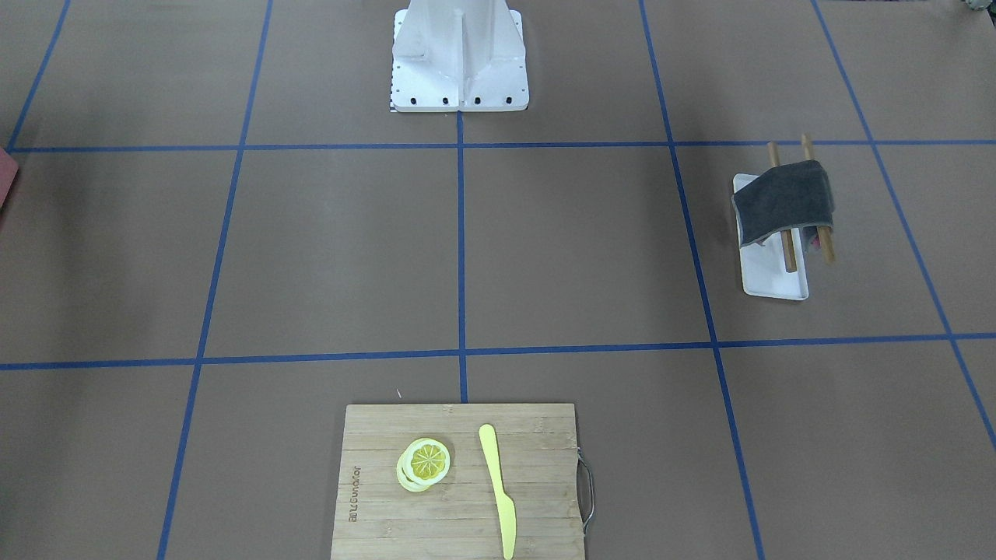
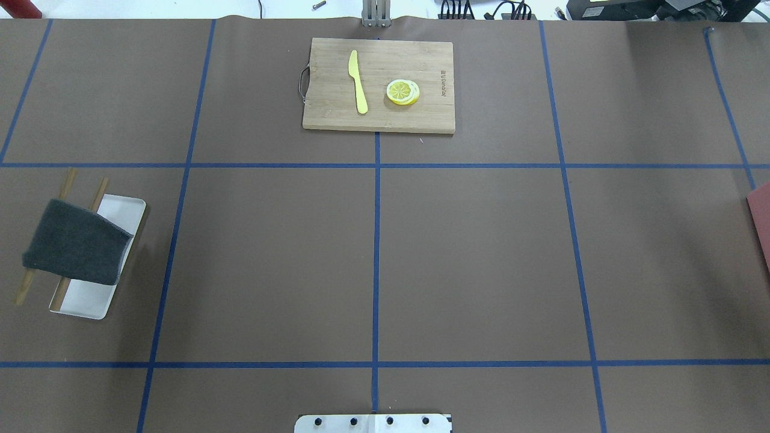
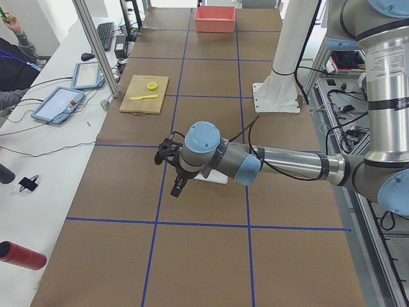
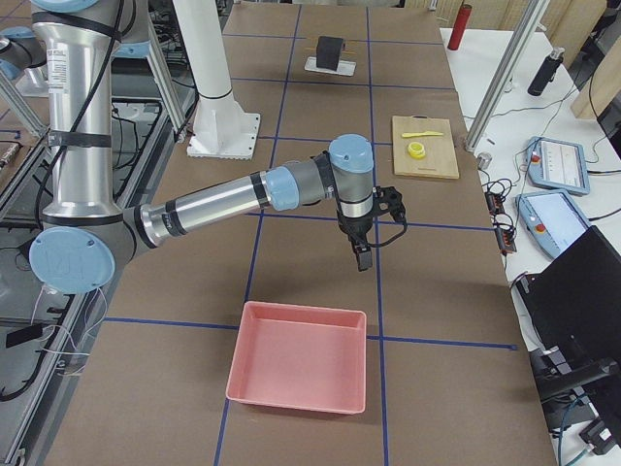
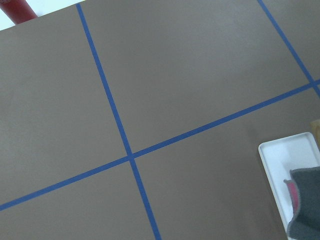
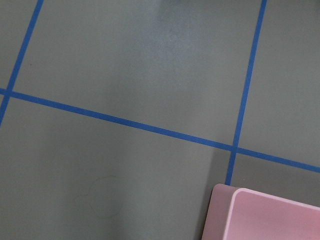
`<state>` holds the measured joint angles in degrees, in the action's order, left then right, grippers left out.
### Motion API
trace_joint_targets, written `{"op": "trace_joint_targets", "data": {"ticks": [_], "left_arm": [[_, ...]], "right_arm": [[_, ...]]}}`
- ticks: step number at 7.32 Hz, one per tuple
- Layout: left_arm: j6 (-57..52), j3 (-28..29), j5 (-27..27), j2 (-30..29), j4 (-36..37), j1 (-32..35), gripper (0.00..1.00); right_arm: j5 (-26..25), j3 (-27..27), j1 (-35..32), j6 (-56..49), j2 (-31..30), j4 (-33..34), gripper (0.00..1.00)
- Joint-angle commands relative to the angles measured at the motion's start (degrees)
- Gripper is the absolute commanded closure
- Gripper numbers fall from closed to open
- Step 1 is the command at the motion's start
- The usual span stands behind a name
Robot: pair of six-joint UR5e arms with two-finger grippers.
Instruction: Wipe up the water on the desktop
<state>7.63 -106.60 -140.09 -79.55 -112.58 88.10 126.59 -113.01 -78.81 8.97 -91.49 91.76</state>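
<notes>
Two arms are up over the table, and the wipe has not begun. The left gripper (image 3: 177,188) hangs above the matte brown desktop (image 2: 481,264) with its blue tape grid, near the small white rectangular tray (image 2: 123,210). The right gripper (image 4: 361,258) hangs over the other end, near the shallow pink plastic bin (image 4: 291,374). Both show only from the side cameras, so I cannot tell whether either claw is wide or narrow.

On to the gear. The dark grey cloth (image 2: 75,249) is draped over two thin wooden rods (image 2: 25,288) that lie across the white tray, on the robot's left side of the desktop. Across the table sits the light bamboo cutting board (image 2: 337,117), carrying a yellow plastic knife (image 2: 358,84) and yellow lemon slices (image 2: 403,92), well apart from the cloth.

Water? There is no obvious puddle from above. The right wrist view picks up a faint round outline (image 6: 100,197) on the brown surface, which might be it, but that is hard to say.

My read is that this is the opening step, with the cloth untouched and nothing wiped. The next move looks like the left arm's. It needs to come over the cloth, drop with the jaws spread across a fold, then pinch and lift clear without dragging the rods or tray along.
</notes>
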Motion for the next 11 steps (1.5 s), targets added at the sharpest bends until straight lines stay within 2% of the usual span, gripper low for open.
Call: {"op": "trace_joint_targets", "data": {"ticks": [1, 2, 4, 6, 8, 9, 11], "left_arm": [[17.5, 0.2, -0.5, 0.7, -6.9, -7.6, 0.01], [22.7, 0.2, -0.4, 0.7, -8.6, -11.8, 0.01], [33.3, 0.7, 4.5, 1.1, -16.8, -20.7, 0.01], [34.1, 2.9, 6.3, 1.7, -22.5, -25.3, 0.04], [34.4, 2.8, 6.2, 1.2, -22.6, -25.7, 0.34], [34.4, 2.9, 6.1, 1.2, -23.2, -25.7, 0.39], [34.6, 2.8, 5.8, 0.5, -23.3, -25.8, 0.41]], "right_arm": [[-0.2, -2.7, 3.2, 7.0, -0.1, 0.0, 0.00], [-0.3, -2.7, 3.4, 7.1, -0.1, 0.0, 0.00], [-0.4, -2.8, 3.4, 7.0, -0.2, 0.0, 0.00], [-0.6, -2.8, 3.4, 7.0, -0.2, 0.0, 0.00], [-0.8, -2.8, 3.5, 7.0, -0.2, 0.0, 0.00], [-0.8, -2.8, 3.5, 7.0, -0.1, 0.0, 0.00], [-0.9, -2.8, 3.4, 7.0, -0.1, 0.0, 0.00]]}}
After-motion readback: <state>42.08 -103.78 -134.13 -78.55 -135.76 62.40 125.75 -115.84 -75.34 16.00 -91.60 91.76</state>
